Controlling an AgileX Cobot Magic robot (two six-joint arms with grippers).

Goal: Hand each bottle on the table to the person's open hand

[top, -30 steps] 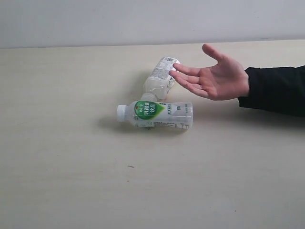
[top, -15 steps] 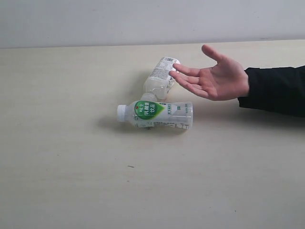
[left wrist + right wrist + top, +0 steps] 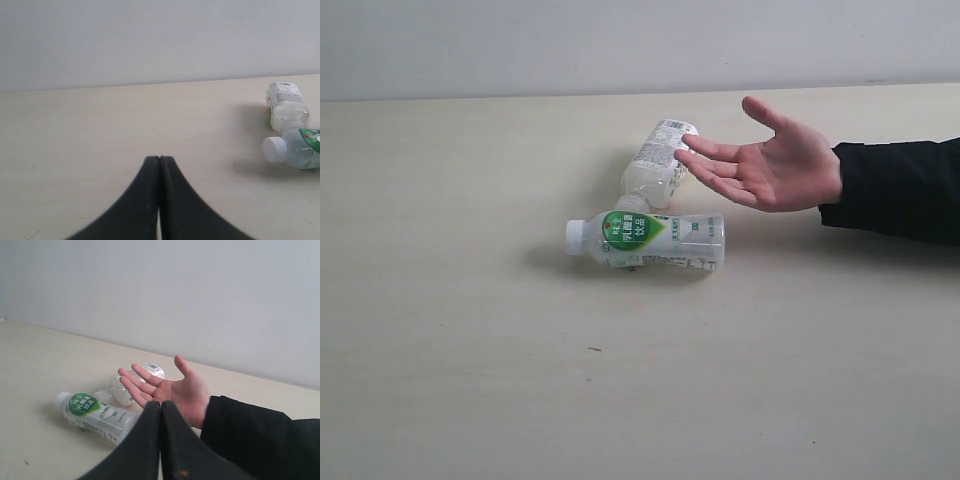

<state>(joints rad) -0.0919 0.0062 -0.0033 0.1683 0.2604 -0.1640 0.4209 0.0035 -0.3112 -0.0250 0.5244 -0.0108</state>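
Counted on table [image 3: 450, 330]: two bottles, one hand.

- Centre of exterior frame: green-label bottle [image 3: 645, 241] lying on its side, white cap pointing left.
- Just above and slightly right: second whitish bottle [image 3: 658, 164], also lying down, neck end against the first.
- Right of centre: open hand [image 3: 775, 165], palm up, fingers spread. Fingertips overlapping second bottle; contact not determinable.
- Black sleeve [image 3: 900, 190] running to right edge.

Grippers, two, seen in wrist views only.

- Left gripper [image 3: 159, 159]: fingers pressed together, nothing between them.
- Right gripper [image 3: 160, 404]: likewise closed and empty.

Seen from left wrist: bottles only. Seen from right wrist: bottles plus hand.
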